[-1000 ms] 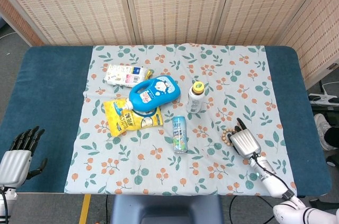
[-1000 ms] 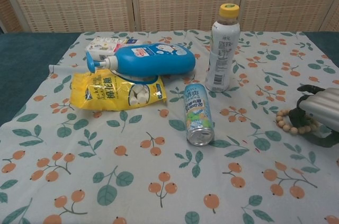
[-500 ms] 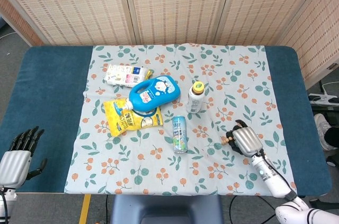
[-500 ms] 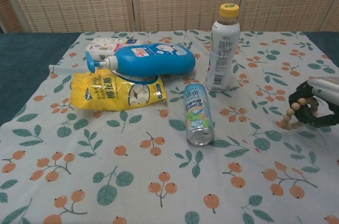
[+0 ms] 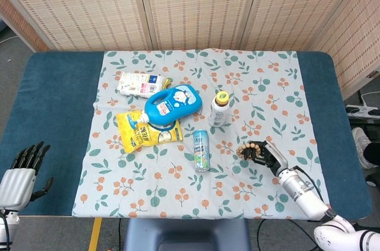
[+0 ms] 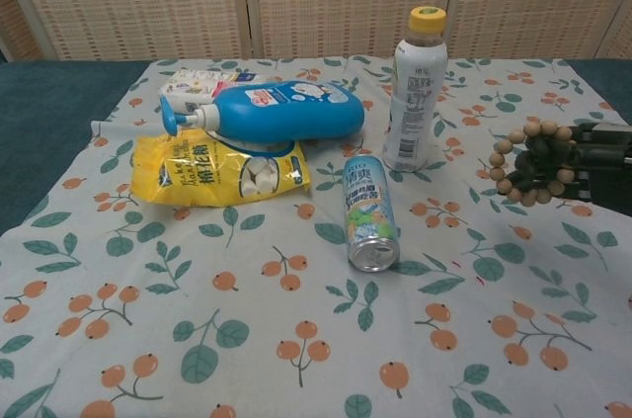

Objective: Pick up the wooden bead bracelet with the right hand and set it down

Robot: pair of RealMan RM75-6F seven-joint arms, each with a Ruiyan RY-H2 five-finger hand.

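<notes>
A desk (image 5: 53, 102) with a blue top carries a floral cloth (image 5: 261, 85). The right hand (image 5: 268, 155) holds a wooden bead bracelet (image 5: 248, 151) near the cloth's right front. A drink can (image 5: 201, 151) lies left of it, below an upright bottle (image 5: 219, 109). The left hand (image 5: 24, 171), fingers spread, sits at the desk's front left corner.

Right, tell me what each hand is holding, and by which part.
The right hand holds the wooden bead bracelet, fingers hooked through its loop. The left hand holds nothing.
</notes>
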